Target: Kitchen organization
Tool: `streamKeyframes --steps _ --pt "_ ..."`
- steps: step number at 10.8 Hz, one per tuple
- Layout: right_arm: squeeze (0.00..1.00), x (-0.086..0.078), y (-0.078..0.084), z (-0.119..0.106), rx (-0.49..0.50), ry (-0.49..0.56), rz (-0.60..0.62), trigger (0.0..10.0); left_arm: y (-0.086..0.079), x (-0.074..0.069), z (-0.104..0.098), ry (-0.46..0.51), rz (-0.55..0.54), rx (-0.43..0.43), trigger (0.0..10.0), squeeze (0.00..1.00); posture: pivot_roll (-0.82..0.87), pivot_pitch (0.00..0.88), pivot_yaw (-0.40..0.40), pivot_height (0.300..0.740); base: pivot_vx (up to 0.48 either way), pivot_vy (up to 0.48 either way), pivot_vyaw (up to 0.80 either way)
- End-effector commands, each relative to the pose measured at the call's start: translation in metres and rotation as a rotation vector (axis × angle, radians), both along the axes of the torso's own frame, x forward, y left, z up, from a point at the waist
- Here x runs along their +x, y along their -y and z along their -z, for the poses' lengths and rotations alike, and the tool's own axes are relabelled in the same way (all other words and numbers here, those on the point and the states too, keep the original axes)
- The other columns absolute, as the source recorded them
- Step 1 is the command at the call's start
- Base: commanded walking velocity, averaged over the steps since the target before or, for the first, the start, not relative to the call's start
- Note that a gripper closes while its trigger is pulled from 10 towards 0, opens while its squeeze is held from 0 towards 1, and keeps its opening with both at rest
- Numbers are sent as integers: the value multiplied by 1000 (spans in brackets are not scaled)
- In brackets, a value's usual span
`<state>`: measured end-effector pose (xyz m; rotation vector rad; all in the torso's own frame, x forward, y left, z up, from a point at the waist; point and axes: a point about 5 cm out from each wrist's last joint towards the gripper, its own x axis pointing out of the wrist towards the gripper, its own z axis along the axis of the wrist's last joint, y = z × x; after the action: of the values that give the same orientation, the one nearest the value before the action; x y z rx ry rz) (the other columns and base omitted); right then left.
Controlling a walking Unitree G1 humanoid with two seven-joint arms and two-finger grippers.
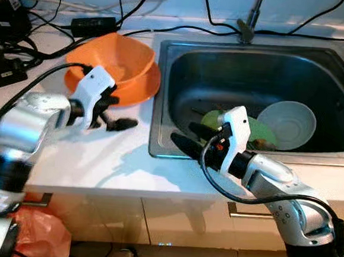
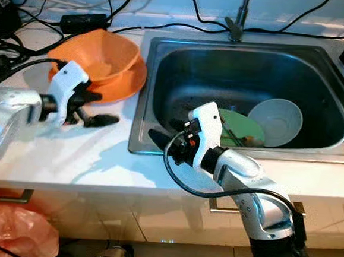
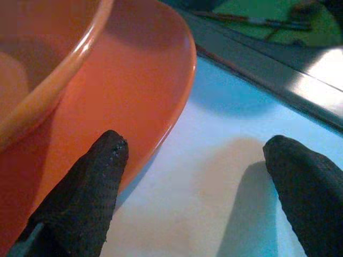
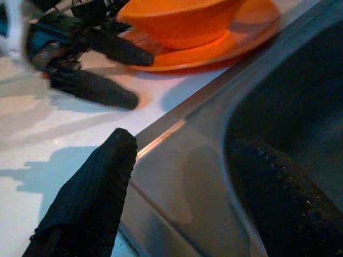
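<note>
An orange bowl (image 1: 114,61) sits in an orange plate (image 1: 144,89) on the white counter, just left of the steel sink (image 1: 157,140). My left gripper (image 1: 118,112) is open at the plate's near rim; one fingertip is at the rim and the other rests over bare counter. In the left wrist view the plate's edge (image 3: 150,75) lies beside one finger (image 3: 91,187). My right gripper (image 1: 186,137) is open over the sink's front left corner, holding nothing. In the basin lie a green plate (image 1: 265,134), a pale plate (image 1: 287,124) and thin sticks.
Black cables and power adapters (image 1: 94,24) crowd the back left of the counter. The faucet base (image 1: 246,30) stands behind the sink. A reddish plastic bag (image 1: 38,232) lies on the floor below the cabinet drawers.
</note>
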<state>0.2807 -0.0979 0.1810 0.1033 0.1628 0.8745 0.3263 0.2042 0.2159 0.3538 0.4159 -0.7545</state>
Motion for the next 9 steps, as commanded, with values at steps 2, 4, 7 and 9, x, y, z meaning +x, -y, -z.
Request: streamKeyframes --steps 2,4,7,9 --pt "0 3 -2 1 4 5 -10 10000 -1 -26 14 -119 27 -8 10000 0 107 118 58 740 0 0 0" --pt "0 6 -3 2 4 8 -9 10000 6 -25 -12 -22 25 -63 10000 0 118 110 48 740 0 0 0" --pt "0 13 -5 0 4 23 -6 10000 17 -21 -54 111 67 -130 10000 0 119 96 46 740 0 0 0" --pt "0 16 -5 0 5 31 -1 10000 17 -21 -83 211 123 -221 10000 0 122 86 41 740 0 0 0"
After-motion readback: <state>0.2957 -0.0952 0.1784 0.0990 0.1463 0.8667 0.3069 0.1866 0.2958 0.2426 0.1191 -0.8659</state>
